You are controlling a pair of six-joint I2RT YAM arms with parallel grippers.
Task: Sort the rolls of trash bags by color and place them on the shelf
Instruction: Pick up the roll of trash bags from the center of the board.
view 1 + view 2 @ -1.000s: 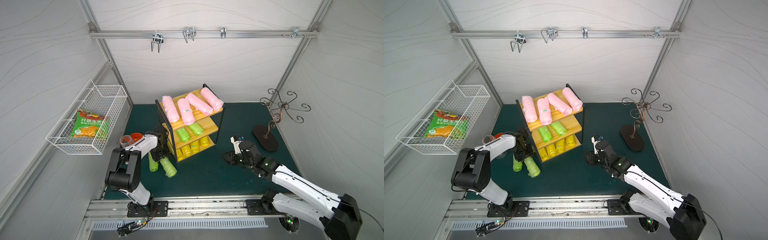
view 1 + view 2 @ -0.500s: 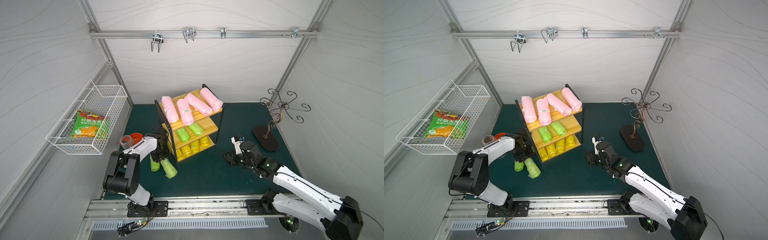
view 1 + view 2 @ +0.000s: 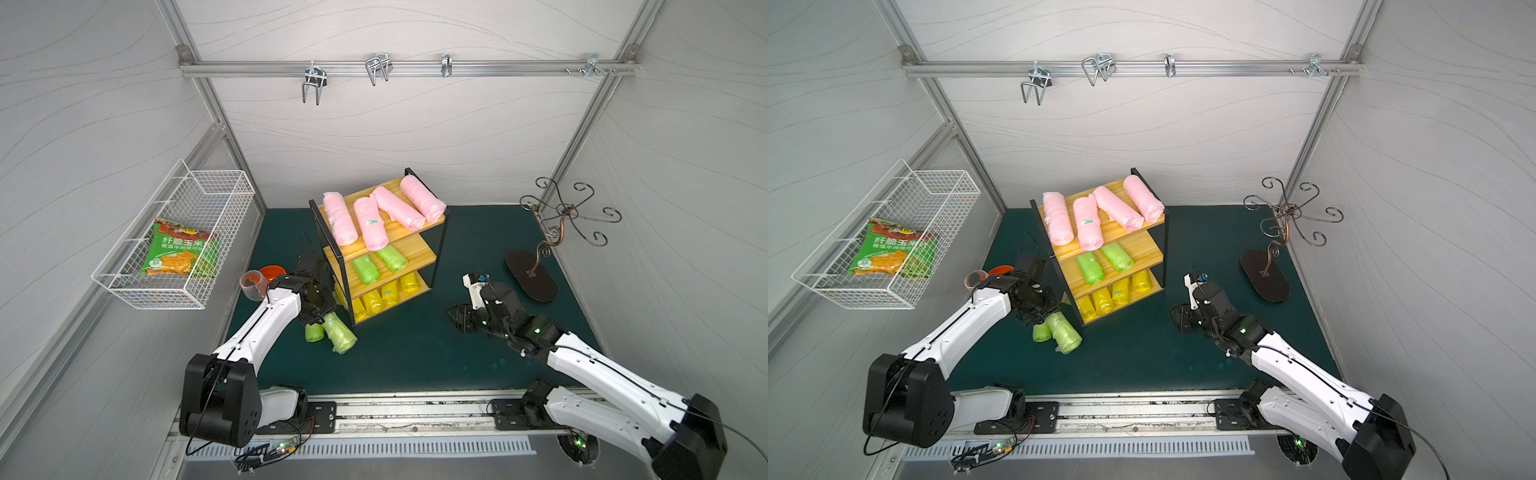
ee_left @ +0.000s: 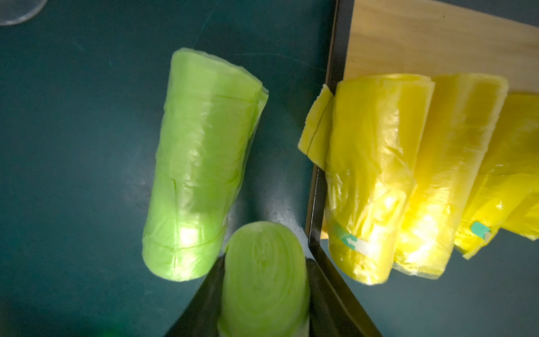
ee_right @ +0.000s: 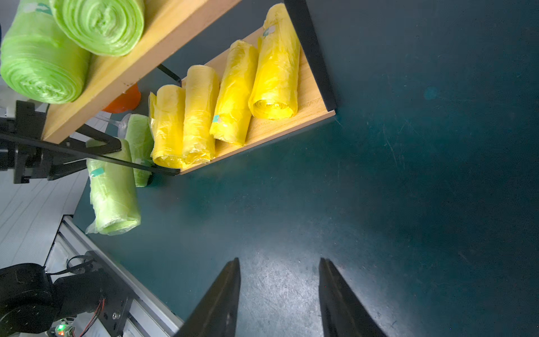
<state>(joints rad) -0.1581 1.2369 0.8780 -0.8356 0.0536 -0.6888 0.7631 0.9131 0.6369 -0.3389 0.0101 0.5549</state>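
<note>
The left tool (image 4: 264, 259) is closed on the held green roll (image 4: 264, 291), its two fingers pressed against the roll's sides near one end, so the wrist view looks straight onto the spiral face. Gripping at the end probably leaves the free length to go in first between the posts of the shelf (image 3: 417, 249). Whether the roll is off the surface (image 3: 415, 340) I cannot tell. Just beside it lies the loose green roll (image 4: 201, 163), flat on the surface. In both top views the pair sits at the shelf's 7 o'clock corner.

The colour order explains the target. The pink rolls (image 3: 374, 224) fill the top board and the yellow rolls (image 3: 388, 293) the bottom one. The shelved green rolls (image 3: 365, 270) are only two, with bare wood towards 3 o'clock — room for these last two.

The right tool (image 5: 280, 259) is open and empty, low over bare surface at the shelf's 4 o'clock, well apart — likely kept out of the way.
</note>
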